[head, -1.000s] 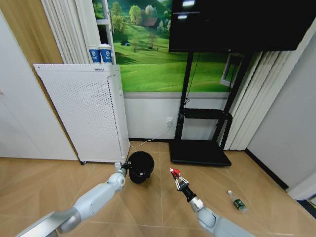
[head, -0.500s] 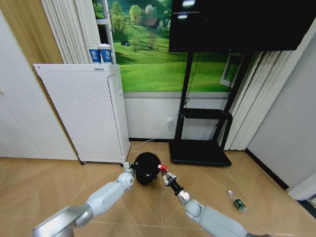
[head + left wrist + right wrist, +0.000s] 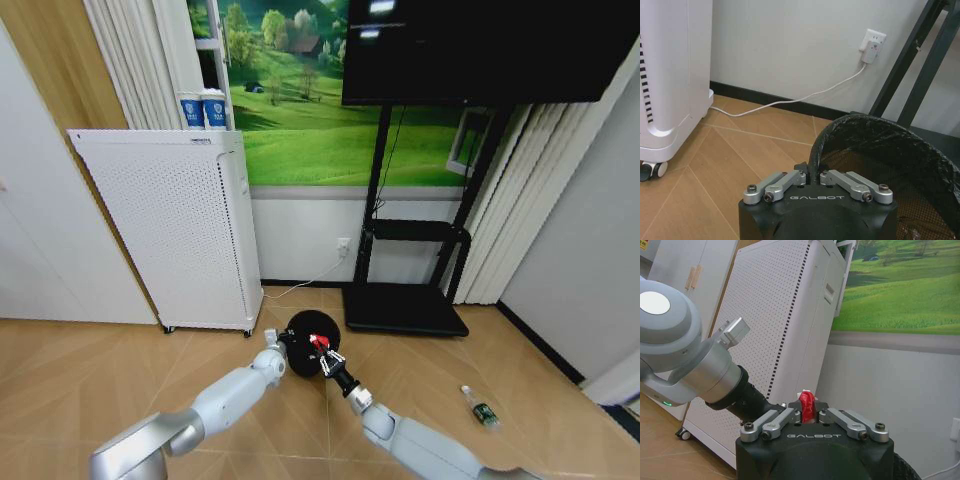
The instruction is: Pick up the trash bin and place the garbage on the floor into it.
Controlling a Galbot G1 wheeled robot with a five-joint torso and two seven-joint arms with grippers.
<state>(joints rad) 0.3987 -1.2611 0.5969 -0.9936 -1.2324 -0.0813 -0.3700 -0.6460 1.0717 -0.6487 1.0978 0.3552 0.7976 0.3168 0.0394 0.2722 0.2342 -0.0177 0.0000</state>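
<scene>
Red crumpled scrap (image 3: 806, 406) pinched in the right gripper (image 3: 327, 358) over the small round black bag-lined bin (image 3: 312, 341) (rim clamped by the left gripper (image 3: 813, 176)) could miss if released off-centre.

black trash bin (image 3: 309, 342), red garbage (image 3: 806, 405)

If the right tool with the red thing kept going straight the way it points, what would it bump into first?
Probably the trash bin. In the head view the right tool, shut on the red piece, points right at the bin's opening, which the left tool holds by the rim. Depth is hard to judge, so it may already be over the opening.
</scene>
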